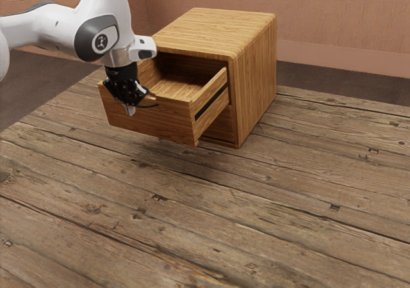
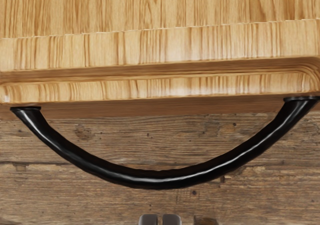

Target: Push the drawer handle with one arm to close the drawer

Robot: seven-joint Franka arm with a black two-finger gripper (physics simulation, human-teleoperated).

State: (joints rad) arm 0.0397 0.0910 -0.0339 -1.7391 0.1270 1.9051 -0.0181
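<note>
Presently, exterior view: upper drawer (image 1: 154, 121) well out of cabinet (image 1: 256, 77); gripper (image 1: 131, 111) at its front, by the handle (image 1: 151, 105). Wrist view: handle bows out from the drawer front; gripper closed, empty, just outside the bow. Contact unclear. Judged step: lining up to push. Next: press straight toward cabinet, without slipping over the handle.
</note>
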